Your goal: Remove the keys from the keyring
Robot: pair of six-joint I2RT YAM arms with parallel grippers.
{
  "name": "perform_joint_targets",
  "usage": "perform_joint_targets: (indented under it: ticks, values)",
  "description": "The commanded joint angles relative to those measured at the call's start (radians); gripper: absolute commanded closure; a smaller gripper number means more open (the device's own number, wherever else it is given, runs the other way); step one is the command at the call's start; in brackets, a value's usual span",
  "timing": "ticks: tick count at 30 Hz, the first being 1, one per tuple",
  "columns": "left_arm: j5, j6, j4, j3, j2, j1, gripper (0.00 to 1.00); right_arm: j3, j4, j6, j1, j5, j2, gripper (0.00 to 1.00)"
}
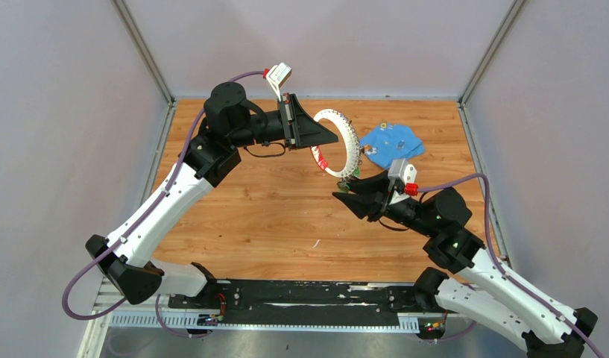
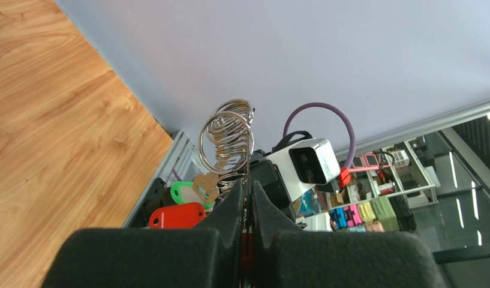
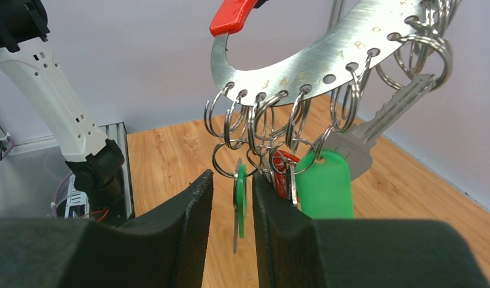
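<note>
My left arm reaches up the left side of the wooden table [image 1: 271, 216], elbow raised near the back wall and forearm turned to point right. The left gripper [image 1: 332, 139] is clamped tight on the keyring [image 1: 351, 142] at its red sleeve [image 1: 317, 158]. In the left wrist view the fingers [image 2: 233, 207] are pressed together with only the thin rim and a sliver of red between them. The ring is held in the air, tilted steeply. From above I read it as a narrow oval whose long span runs from the back wall toward the near edge, with its face turned roughly to the right. My right arm comes in from the lower right with its wrist angled up and left, so the right gripper [image 1: 349, 188] sits just under the ring's near end. A crumpled blue flat piece [image 1: 390, 143] lies on the table beside it. In the right wrist view the numbered rim arcs overhead, and the keys [image 3: 380, 126] dangle from it on small split rings. The right gripper [image 3: 232, 177] is parted by only a narrow slot. A green-headed key [image 3: 239, 198] hangs edge-on inside that slot, apparently not gripped by either finger. A broader green tag [image 3: 323, 183] hangs just beside the outer finger.
</note>
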Motion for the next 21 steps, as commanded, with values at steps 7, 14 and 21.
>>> perform_joint_targets:
  ticks: [7, 14, 21]
  values:
    - [0.015, -0.002, 0.017, 0.02, -0.002, -0.01, 1.0, -0.02, 0.089, 0.043, 0.015, 0.025, 0.004, 0.74]
    - [0.003, 0.017, 0.001, 0.027, -0.003, -0.01, 1.0, -0.019, 0.09, 0.056, 0.015, 0.021, 0.0, 0.93]
    - [-0.014, 0.053, -0.018, 0.028, -0.004, -0.006, 1.0, -0.003, 0.028, 0.046, 0.015, 0.024, -0.031, 0.99]
